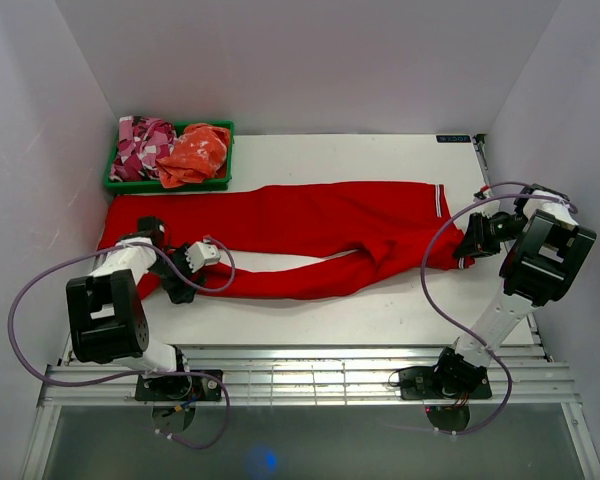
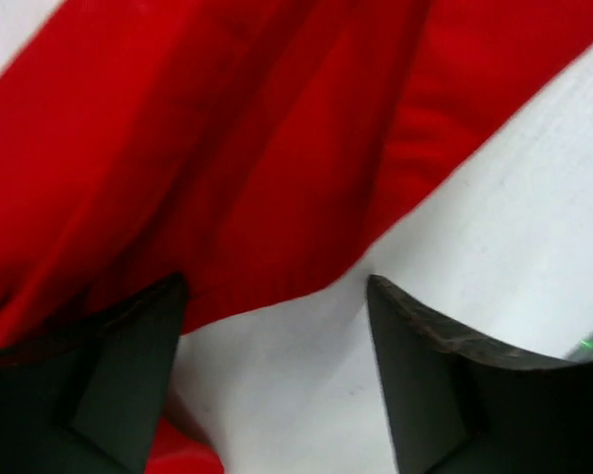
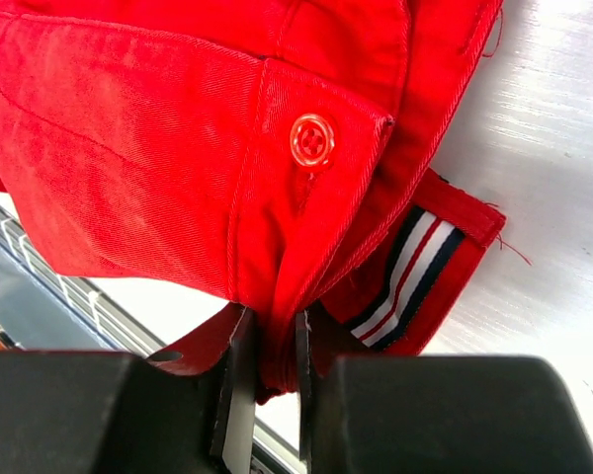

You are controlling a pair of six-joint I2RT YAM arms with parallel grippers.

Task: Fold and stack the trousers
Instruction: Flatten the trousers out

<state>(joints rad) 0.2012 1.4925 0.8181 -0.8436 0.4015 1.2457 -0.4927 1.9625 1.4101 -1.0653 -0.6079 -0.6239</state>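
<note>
The bright red trousers lie spread across the table, legs running left and the waist at the right. My right gripper is shut on a bunched fold of the waist; the right wrist view shows that fold pinched in the gripper, below a red button and beside a striped inner band. At the leg ends my left gripper stands open. In its wrist view the wide-apart gripper hangs over bare white table, with the edge of the trousers reaching in between the tips.
A green basket stands at the back left, holding a pink-and-white patterned garment and an orange one. White walls close in the table on three sides. A metal rail runs along the near edge.
</note>
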